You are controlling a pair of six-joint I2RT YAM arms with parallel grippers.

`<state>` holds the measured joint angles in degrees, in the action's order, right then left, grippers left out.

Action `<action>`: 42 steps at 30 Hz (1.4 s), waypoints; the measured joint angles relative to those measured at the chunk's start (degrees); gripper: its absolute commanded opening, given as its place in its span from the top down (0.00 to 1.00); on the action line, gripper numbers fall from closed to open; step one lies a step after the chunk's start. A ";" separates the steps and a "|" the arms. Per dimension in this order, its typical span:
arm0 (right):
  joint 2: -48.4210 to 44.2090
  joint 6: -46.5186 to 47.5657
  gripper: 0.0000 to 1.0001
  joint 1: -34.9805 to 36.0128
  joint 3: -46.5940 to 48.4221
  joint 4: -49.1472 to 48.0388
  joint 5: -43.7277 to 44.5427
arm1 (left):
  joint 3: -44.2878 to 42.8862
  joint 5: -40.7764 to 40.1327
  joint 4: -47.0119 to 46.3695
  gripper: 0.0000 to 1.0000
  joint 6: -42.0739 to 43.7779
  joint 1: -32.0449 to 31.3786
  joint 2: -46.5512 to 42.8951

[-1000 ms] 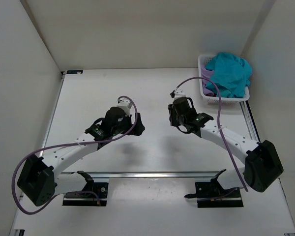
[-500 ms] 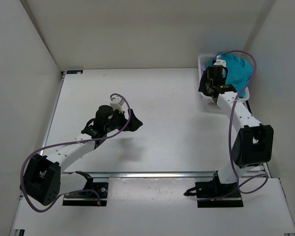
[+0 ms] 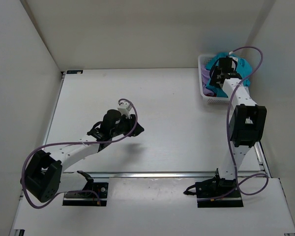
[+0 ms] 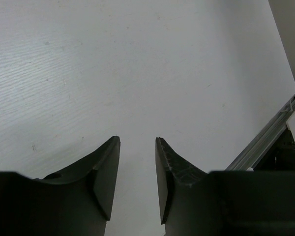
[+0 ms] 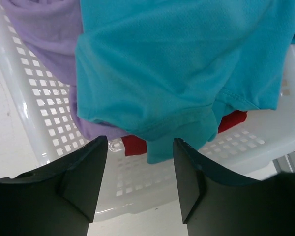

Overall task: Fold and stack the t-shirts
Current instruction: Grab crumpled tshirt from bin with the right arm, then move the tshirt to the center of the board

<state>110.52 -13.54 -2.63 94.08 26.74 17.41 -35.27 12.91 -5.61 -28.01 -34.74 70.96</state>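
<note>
the white lattice plastic basket (image 3: 209,98) sits at the far right corner of the desk (image 3: 167,98), against the right wall. all three t-shirts are inside it. the teal t-shirt (image 5: 177,64) lies on top in a loose heap, its knit finely dotted, with a stitched hem curling along its lower edge and one corner drooping down the inner wall. the lavender t-shirt (image 5: 44,34) lies under it on the left, pressed against the lattice wall, and a strip of it shows below the teal hem. the red t-shirt (image 5: 231,119) is at the bottom; only two small patches of it show, one below the teal hem and one beside the drooping corner. none of the shirts is folded, and no print or label can be read on the cloth or the basket.

the right gripper (image 5: 140,162) hangs over the basket, pointed down at the clothes, its jaws apart with the teal hem and the basket wall seen between them; they touch no cloth. in the top view the right arm is stretched far forward along the right side of the desk.

the left gripper (image 4: 137,172) hovers over bare desk left of centre, well apart from the basket, jaws apart with a narrow gap and holding nothing.
</note>
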 measured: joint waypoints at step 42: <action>-39.06 5.90 1.00 26.82 -5.68 -18.12 -13.29 | -1.42 0.94 6.23 0.50 -7.48 23.67 -14.14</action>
<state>71.46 -7.64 24.18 88.40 8.62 4.12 -36.69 13.85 0.62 -35.48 -11.07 56.82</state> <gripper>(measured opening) 0.042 0.494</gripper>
